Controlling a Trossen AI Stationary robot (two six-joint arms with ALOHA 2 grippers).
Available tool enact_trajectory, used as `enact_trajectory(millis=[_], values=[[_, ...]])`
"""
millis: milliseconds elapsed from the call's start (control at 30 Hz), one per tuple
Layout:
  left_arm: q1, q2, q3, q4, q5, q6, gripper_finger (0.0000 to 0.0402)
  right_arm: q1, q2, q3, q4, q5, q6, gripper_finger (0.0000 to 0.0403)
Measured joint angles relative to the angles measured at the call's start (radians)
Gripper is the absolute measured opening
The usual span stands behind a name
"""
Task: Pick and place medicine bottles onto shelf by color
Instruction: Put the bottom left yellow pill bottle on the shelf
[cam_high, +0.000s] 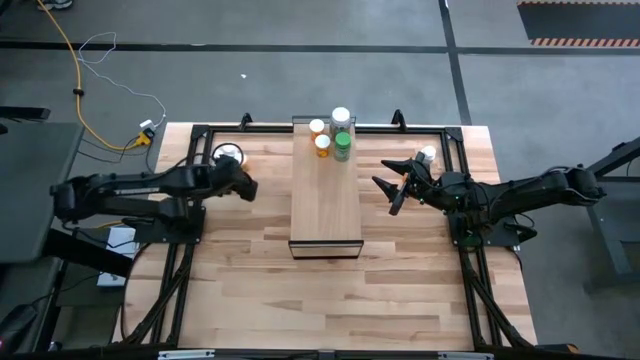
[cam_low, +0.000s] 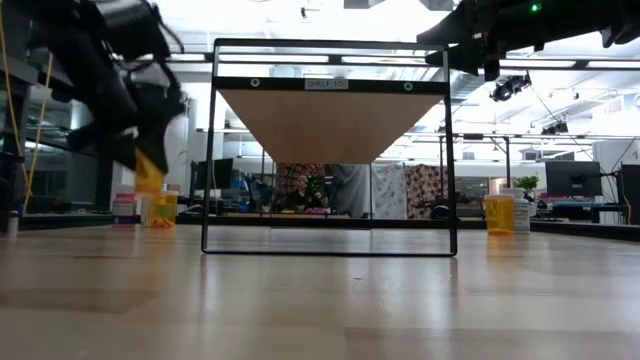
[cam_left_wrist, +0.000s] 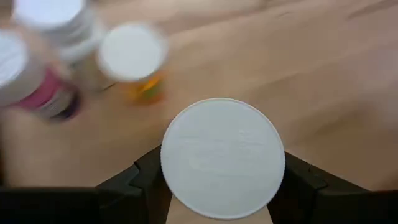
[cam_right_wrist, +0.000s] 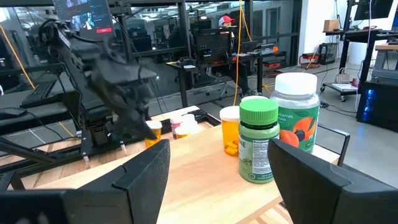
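Honestly, your left gripper (cam_left_wrist: 222, 186) is clamped on a white-capped orange bottle (cam_left_wrist: 222, 158) at the high view's upper left, right gripper (cam_high: 392, 187) empty, so swinging carelessly could topple the shelf (cam_high: 325, 195) bottles (cam_high: 333, 135).

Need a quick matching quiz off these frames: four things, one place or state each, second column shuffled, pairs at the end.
Things:
1. left gripper
2. right gripper
3. green-capped bottle
4. orange bottle near the right arm

Places or states:
A. standing on the table, off the shelf
B. open and empty, beside the shelf
C. closed on a white-capped bottle
D. standing on the shelf's far end with other bottles

Pairs: 1-C, 2-B, 3-D, 4-A
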Motion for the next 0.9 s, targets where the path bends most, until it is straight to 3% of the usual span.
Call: enact_trajectory(millis=[100, 233, 333, 433, 533, 600, 900], values=[[-0.078, -0.045, 0.029, 0.007, -0.053, -0.012, 0.0193, 0.000, 0.000, 0.000, 0.000, 0.000, 0.000, 0.0262], [-0.190, -0.070, 0.039, 0.127, -0.212, 0.008, 0.0193, 0.000, 0.000, 0.000, 0.000, 0.000, 0.000, 0.0262], [-0.246, -0.066, 0.039, 0.277, -0.315, 0.106, 0.0193, 0.000, 0.000, 0.000, 0.000, 0.000, 0.000, 0.0262], [-0.255, -0.032, 0.039, 0.466, -0.335, 0.261, 0.0193, 0.000, 0.000, 0.000, 0.000, -0.001, 0.000, 0.0262], [-0.221, 0.008, 0.051, 0.652, -0.278, 0.423, 0.0193, 0.000, 0.000, 0.000, 0.000, -0.001, 0.000, 0.0262], [-0.182, 0.053, 0.095, 0.670, -0.198, 0.483, 0.0193, 0.000, 0.000, 0.000, 0.000, -0.007, 0.000, 0.0262], [-0.005, 0.374, 0.452, 0.367, 0.042, 0.539, 0.0193, 0.000, 0.000, 0.000, 0.000, -0.006, 0.000, 0.0262]])
